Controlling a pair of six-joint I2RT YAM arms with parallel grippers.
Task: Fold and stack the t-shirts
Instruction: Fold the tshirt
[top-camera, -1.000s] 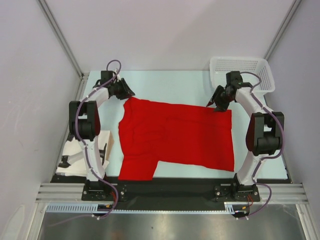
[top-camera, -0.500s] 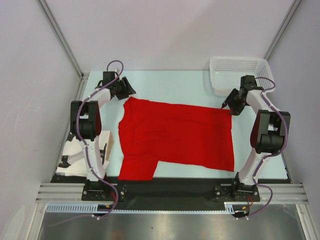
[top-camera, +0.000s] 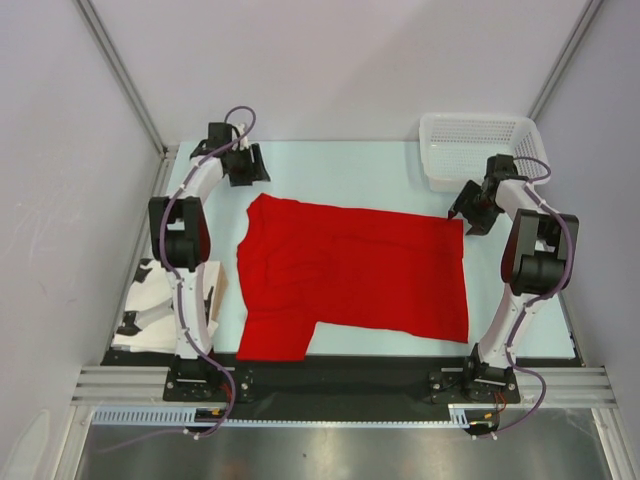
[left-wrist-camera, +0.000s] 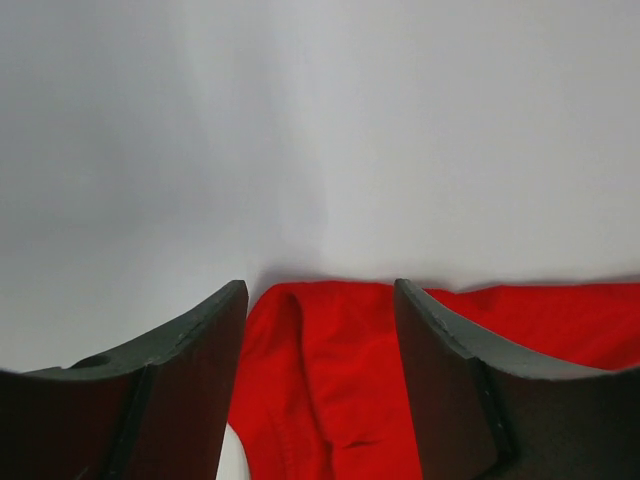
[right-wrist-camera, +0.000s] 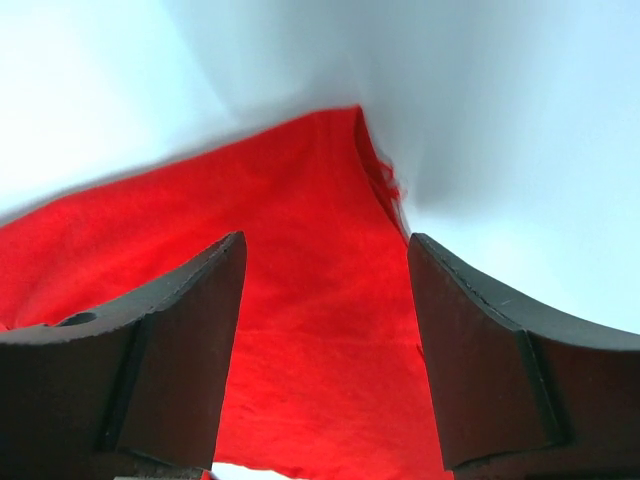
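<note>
Plain red t-shirt (top-camera: 355, 275) spread flat on table (top-camera: 350, 170); left pincer (left-wrist-camera: 320, 288), right pincer (right-wrist-camera: 325, 240) apart, gripping nothing.

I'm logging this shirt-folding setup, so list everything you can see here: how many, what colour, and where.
t-shirt: one, bright red, spread flat across the middle of the table.
basket: one, white mesh, far right corner of the table.
table: one, pale, under the shirt.
white items: count unclear, white, on the table's near left corner; cannot tell what they are.
left arm: one, white and black, reaching to the far left.
right arm: one, white and black, reaching to the far right.
left gripper: one, dark fingers, open, beyond the shirt's far left corner.
right gripper: one, dark fingers, open, at the shirt's far right corner.
</note>
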